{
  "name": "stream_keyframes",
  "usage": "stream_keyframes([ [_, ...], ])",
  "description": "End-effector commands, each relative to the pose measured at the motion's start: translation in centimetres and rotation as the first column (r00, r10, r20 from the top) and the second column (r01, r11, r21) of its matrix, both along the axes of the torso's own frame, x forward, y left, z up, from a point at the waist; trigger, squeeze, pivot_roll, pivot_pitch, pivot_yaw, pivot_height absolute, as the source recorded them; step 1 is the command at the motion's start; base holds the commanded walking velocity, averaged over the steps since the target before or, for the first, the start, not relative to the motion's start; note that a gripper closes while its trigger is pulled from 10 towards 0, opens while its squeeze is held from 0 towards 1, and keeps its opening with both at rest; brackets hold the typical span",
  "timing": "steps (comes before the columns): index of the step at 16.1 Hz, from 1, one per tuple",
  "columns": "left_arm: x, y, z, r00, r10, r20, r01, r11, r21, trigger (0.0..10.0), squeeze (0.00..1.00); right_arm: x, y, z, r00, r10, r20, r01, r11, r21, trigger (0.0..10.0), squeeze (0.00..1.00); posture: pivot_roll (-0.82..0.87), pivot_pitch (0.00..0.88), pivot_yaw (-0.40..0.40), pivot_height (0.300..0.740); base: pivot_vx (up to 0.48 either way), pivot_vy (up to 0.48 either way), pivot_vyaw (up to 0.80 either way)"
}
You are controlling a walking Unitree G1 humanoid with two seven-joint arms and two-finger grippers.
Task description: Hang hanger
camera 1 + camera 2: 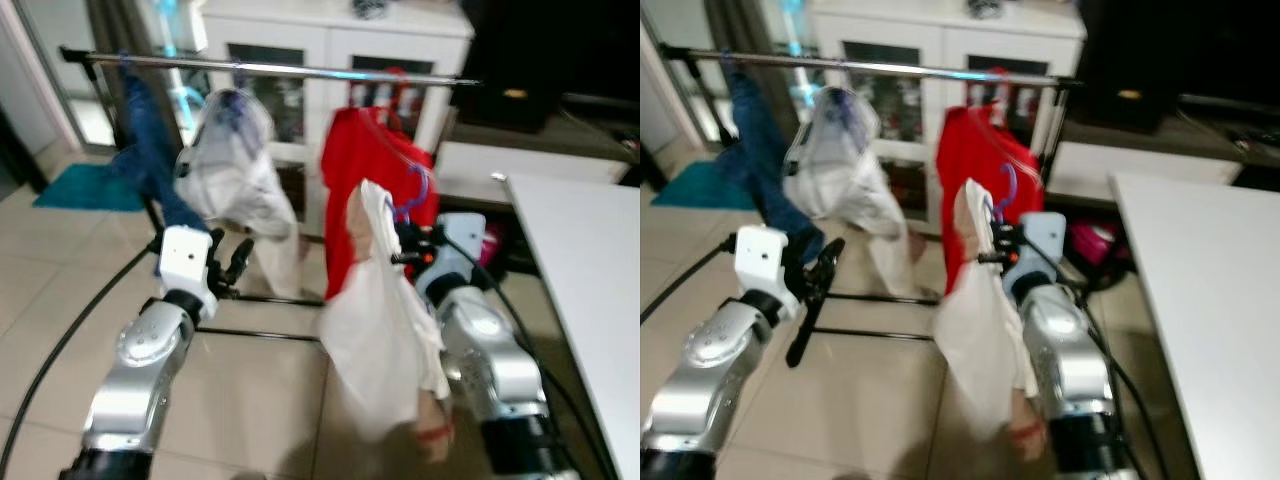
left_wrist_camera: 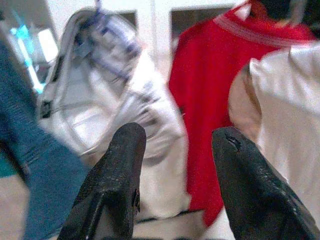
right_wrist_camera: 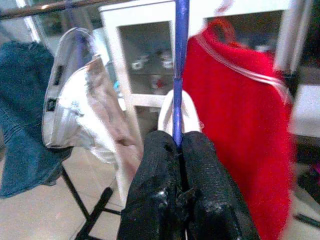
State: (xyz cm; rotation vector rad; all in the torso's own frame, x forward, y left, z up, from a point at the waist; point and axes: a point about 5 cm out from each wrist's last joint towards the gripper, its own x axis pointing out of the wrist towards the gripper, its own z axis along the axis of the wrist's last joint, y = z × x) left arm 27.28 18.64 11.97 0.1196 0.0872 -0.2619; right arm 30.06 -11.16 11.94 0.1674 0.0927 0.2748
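Note:
My right gripper [image 1: 405, 245] is shut on a blue hanger [image 3: 179, 65] that carries a white garment [image 1: 385, 340], held below and in front of the metal clothes rail [image 1: 270, 68]. In the right wrist view the fingers [image 3: 160, 185] pinch the hanger's blue stem. On the rail hang a blue garment [image 1: 150, 150], a white garment [image 1: 235, 170] and a red garment [image 1: 375, 190]. My left gripper [image 1: 228, 258] is open and empty, raised toward the white garment on the rail; its fingers [image 2: 117, 175] stand apart.
A white cabinet [image 1: 330, 40] with glass doors stands behind the rail. A white table [image 1: 590, 280] runs along the right. The rack's black base bars [image 1: 250, 335] cross the tiled floor, and a teal mat [image 1: 85, 188] lies at the left.

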Motion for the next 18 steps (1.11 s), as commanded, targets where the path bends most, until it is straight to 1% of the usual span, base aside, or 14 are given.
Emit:
stream_keyframes([
  [1, 0.2, -0.5, 0.4, 1.000, -0.024, 0.011, 0.023, 1.000, 0.008, 10.0, 0.00, 0.4, -0.4, 1.0, 0.999, -0.008, 0.039, 0.008, 1.000, -0.012, 10.0, 0.00, -0.01, 0.000, -0.010, 0.740, 0.401, 0.000, 0.80],
  [2, 0.2, -0.5, 0.4, 1.000, -0.023, 0.011, 0.023, 1.000, 0.008, 10.0, 0.00, 0.4, -0.4, 1.0, 0.999, -0.012, 0.040, 0.013, 1.000, -0.012, 10.0, 0.00, -0.01, 0.000, -0.010, 0.740, 0.401, 0.000, 0.80],
  [3, 0.3, -0.6, 0.5, 1.000, -0.022, 0.015, 0.022, 1.000, 0.008, 10.0, 0.00, 0.6, -0.6, 1.2, 0.999, -0.025, 0.043, 0.027, 0.999, -0.033, 10.0, 0.00, -0.01, 0.000, -0.015, 0.740, 0.401, 0.000, 0.80],
  [4, 0.4, -0.6, 0.6, 1.000, -0.021, 0.017, 0.021, 1.000, 0.009, 10.0, 0.00, 0.7, -0.8, 1.1, 0.998, -0.044, 0.034, 0.045, 0.999, -0.018, 10.0, 0.00, -0.01, 0.000, -0.015, 0.740, 0.401, 0.000, 0.00],
  [5, 0.4, -0.6, 0.7, 1.000, -0.020, 0.018, 0.020, 1.000, 0.008, 10.0, 0.00, 0.8, -0.9, 1.2, 0.998, -0.055, 0.038, 0.056, 0.998, -0.022, 10.0, 0.00, 0.00, 0.000, -0.018, 0.740, 0.401, 0.000, 0.00],
  [9, 0.4, -0.7, 0.8, 0.999, -0.033, 0.015, 0.033, 0.999, 0.018, 10.0, 0.00, 1.1, -0.8, 1.8, 0.997, -0.054, 0.056, 0.056, 0.998, -0.040, 10.0, 0.00, 0.00, 0.000, -0.019, 0.740, 0.400, 0.000, 0.00],
  [12, 0.1, -0.7, 0.9, 0.999, -0.051, 0.015, 0.051, 0.998, 0.026, 10.0, 0.00, 1.6, -0.4, 2.9, 0.993, -0.061, 0.099, 0.069, 0.994, -0.082, 10.0, 0.00, 0.01, 0.000, -0.029, 0.740, 0.399, 0.000, 0.00],
  [14, 0.3, -0.7, 1.0, 0.998, -0.054, 0.018, 0.053, 0.998, 0.025, 10.0, 0.00, 1.8, -0.1, 3.5, 0.993, -0.047, 0.110, 0.059, 0.992, -0.112, 10.0, 0.00, 0.00, 0.000, -0.029, 0.740, 0.401, 0.000, 0.00],
  [15, 0.5, -0.9, 1.1, 0.998, -0.062, 0.022, 0.061, 0.998, 0.028, 10.0, 0.00, 2.1, -0.1, 3.8, 0.991, -0.047, 0.123, 0.064, 0.989, -0.136, 10.0, 0.00, 0.00, 0.000, -0.028, 0.740, 0.405, 0.000, 0.00],
  [18, 0.6, -1.2, 1.3, 0.997, -0.076, 0.025, 0.075, 0.996, 0.037, 10.0, 0.00, 2.7, 0.0, 4.4, 0.989, -0.036, 0.143, 0.058, 0.987, -0.150, 10.0, 0.00, 0.01, 0.000, -0.029, 0.740, 0.401, 0.000, 0.00],
])
